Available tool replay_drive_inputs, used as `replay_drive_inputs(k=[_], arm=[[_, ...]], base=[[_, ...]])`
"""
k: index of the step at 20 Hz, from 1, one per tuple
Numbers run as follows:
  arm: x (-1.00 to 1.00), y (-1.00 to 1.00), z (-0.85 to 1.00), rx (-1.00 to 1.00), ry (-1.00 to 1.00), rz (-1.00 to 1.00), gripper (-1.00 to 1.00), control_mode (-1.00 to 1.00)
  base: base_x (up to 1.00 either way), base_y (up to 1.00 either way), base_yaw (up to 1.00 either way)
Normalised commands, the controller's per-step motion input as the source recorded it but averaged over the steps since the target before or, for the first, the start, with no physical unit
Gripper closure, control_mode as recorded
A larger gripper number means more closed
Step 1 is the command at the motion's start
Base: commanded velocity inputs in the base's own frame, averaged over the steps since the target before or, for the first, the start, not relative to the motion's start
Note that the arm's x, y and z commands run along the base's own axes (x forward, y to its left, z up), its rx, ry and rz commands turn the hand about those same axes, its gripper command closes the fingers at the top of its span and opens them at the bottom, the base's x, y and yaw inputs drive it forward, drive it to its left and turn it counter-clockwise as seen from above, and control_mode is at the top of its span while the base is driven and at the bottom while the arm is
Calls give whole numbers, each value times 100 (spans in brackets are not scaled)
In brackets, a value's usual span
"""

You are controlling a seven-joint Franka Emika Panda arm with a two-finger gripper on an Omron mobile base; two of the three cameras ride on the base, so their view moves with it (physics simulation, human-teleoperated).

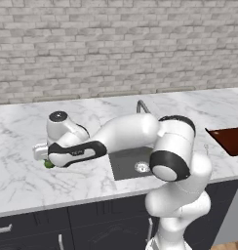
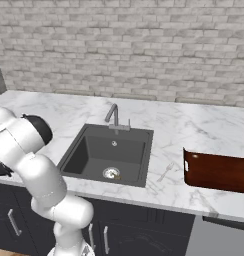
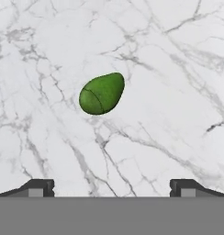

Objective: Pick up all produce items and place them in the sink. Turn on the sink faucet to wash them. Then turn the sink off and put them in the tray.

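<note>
**Arm stretched left over the counter, jaws wide above the green fruit**

From the left base view I have the arm folded low and reaching far left across the marble counter (image 1: 23,171), forearm near level, hand ending over a sliver of the green fruit (image 1: 48,164) at the counter's left part. Hand view: I'm looking straight down; the gripper (image 3: 112,187) is spread to full width, the two dark fingertips (image 3: 38,187) far apart and holding nothing. The green fruit (image 3: 102,93) lies on bare marble between their lines but well ahead of them, egg-shaped, untouched.

No writing or labels I can read anywhere.

Moving right: the sink (image 2: 89,152), dark grey, sits in the counter with its silver drain (image 2: 111,173); a small tan speck lies at the drain's edge, too small for me to identify. The sink faucet (image 2: 113,114) stands behind the basin. Farther right, the tray (image 2: 216,172), reddish-brown, rests on the marble. Pale brick wall (image 2: 144,45) behind; dark cabinets (image 1: 28,229) below.
</note>
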Motion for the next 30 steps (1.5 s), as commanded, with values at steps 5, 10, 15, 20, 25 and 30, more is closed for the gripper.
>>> replay_drive_inputs(k=[5, 10, 15, 20, 25, 30], arm=[[10, 1, -10, 0, 0, -14, -100, -100], [10, 0, -8, 0, 0, -11, -100, -100], [17, 0, -6, 1, 0, -7, -100, -100], [24, 0, -12, 1, 0, -2, -100, -100], [27, 1, -17, 1, 2, 0, -100, -100], [26, 3, -18, 2, 3, 0, -100, -100]], base=[[0, 0, 0], [0, 0, 0], [0, 0, 0], [0, 0, 0], [0, 0, 0], [0, 0, 0]])
